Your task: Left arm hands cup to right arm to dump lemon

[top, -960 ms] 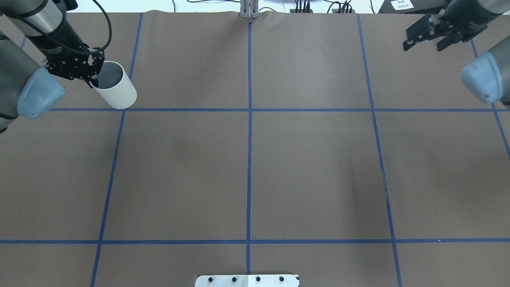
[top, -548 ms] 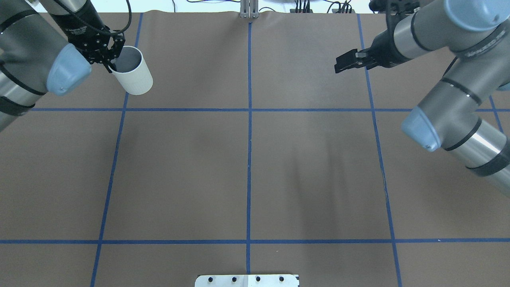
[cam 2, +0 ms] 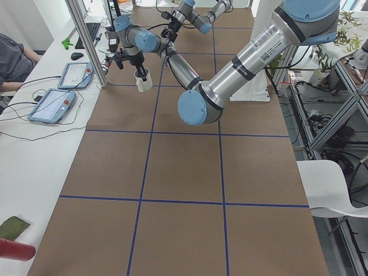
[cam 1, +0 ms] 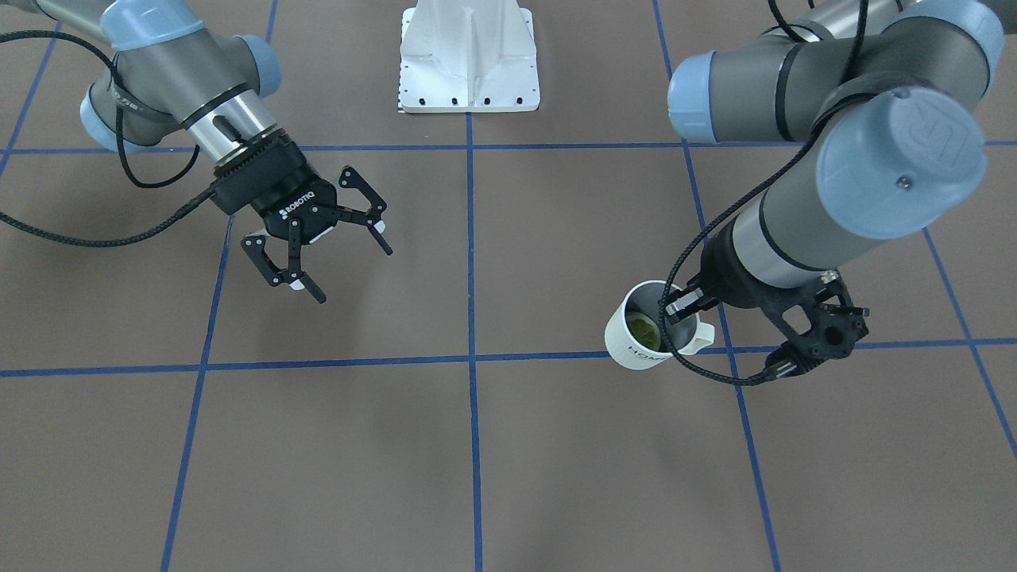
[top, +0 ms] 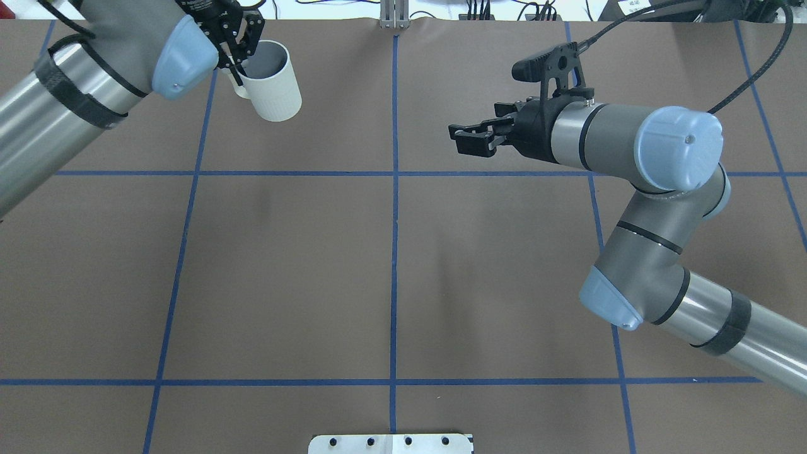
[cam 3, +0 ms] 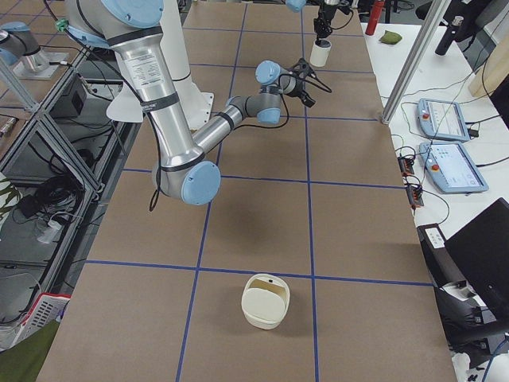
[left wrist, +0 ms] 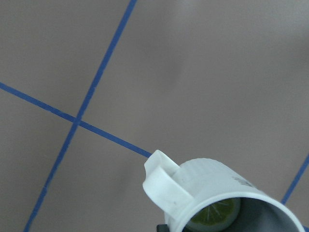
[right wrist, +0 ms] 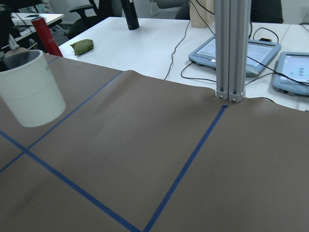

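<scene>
The off-white cup point(cam 1: 640, 346) hangs tilted above the brown table, lettered "HOME" on its side. My left gripper point(cam 1: 680, 309) is shut on its rim beside the loop handle. The cup also shows far left in the overhead view point(top: 272, 85) and in the right wrist view point(right wrist: 30, 89). The yellow-green lemon point(left wrist: 218, 213) lies in the bottom of the cup point(left wrist: 219, 186); the front view shows the lemon point(cam 1: 642, 326) too. My right gripper point(cam 1: 355, 275) stands open and empty, well apart from the cup, pointing toward it in the overhead view point(top: 455, 140).
A white mount plate point(cam 1: 469, 67) sits at the robot's side of the table. An aluminium post point(right wrist: 232, 48) stands at the far edge, with tablets point(right wrist: 241, 48) behind it. A cream container point(cam 3: 266, 301) lies at the right end. A seated person point(cam 2: 12, 54) is at the side desk.
The left arm has carried the cup rightward and toward the far edge. The right arm has swung in toward the middle, its open gripper now further left and nearer the cup.
</scene>
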### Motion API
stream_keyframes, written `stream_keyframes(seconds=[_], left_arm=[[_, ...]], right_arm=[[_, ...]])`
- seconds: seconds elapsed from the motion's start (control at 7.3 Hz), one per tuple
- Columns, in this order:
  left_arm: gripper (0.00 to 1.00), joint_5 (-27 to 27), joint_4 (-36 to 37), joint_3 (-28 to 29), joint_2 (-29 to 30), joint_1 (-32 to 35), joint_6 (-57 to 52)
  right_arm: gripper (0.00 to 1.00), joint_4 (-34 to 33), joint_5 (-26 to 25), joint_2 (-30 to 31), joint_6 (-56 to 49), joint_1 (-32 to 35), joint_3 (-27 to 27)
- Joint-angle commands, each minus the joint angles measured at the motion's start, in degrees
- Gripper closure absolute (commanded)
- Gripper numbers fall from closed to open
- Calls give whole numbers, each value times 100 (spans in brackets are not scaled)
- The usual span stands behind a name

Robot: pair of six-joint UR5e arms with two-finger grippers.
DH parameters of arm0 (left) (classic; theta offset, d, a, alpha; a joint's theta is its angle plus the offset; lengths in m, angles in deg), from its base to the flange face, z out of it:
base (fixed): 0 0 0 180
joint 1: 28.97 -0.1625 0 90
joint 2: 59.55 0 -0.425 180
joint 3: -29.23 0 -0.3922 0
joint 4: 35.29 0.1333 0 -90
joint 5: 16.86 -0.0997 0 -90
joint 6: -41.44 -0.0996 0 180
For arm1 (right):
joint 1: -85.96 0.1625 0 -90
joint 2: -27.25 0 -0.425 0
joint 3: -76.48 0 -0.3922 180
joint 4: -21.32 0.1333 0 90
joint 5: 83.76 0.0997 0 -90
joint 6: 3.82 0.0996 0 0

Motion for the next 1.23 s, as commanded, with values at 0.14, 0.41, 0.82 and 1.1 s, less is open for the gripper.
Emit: stream_keyframes(seconds=[0.14,0.41,0.82,1.1], left_arm=[[100,441,-71,761,703,-323,22],[100,833,-264,806,862,-446,57],[100,1030,-782,867,862,-614,83],[100,1030,-923,868,871,-763,83]], right_arm=[[2,111,-140,-65,-807,-326,-29],[2,93,-297,-126,-1125,-554,5],[2,137,-526,-153,-1081,-687,-38],[2,137,-535,-153,-1107,-687,-38]])
